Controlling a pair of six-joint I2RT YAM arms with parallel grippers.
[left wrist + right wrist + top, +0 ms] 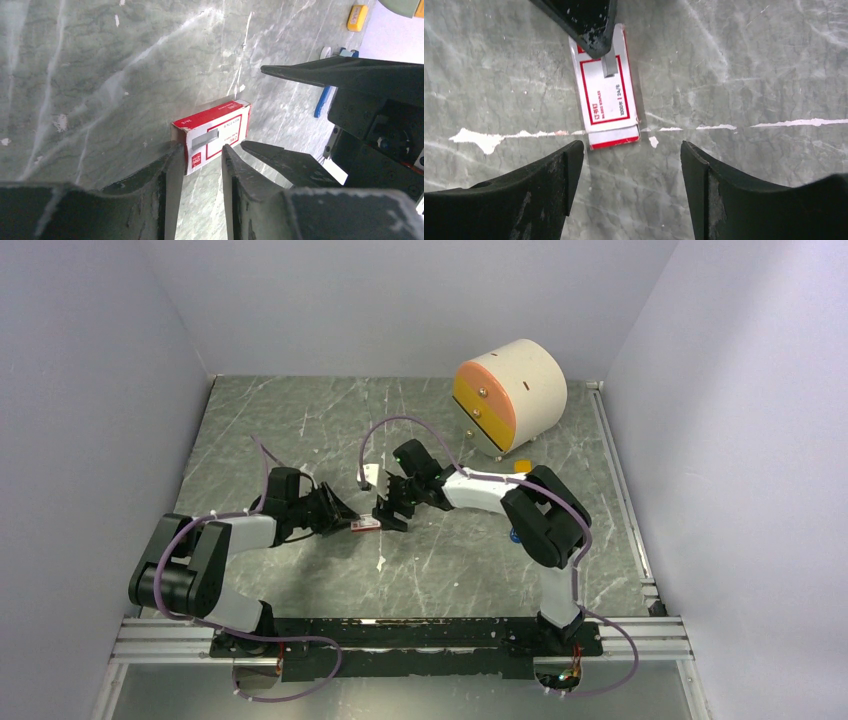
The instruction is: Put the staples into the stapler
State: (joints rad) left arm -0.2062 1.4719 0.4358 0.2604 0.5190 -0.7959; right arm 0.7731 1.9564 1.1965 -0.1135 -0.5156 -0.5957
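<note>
A small red-and-white cardboard box (367,525) lies flat on the marble table between the two grippers; it also shows in the left wrist view (215,135) and the right wrist view (606,95). The dark-grey staples lie on top of the box. My left gripper (349,520) (200,150) is open, its tips at the box's near end, one finger (594,25) over the box. My right gripper (393,512) (631,150) is open wide, just short of the box's other end. A strip of the blue stapler (321,102) shows behind my right gripper, mostly hidden.
A cream round drawer unit (510,390) with orange and yellow fronts stands at the back right. A small yellow object (521,467) (357,17) lies near it. A pale-blue-and-white piece (342,51) lies by the stapler. Walls close in on three sides.
</note>
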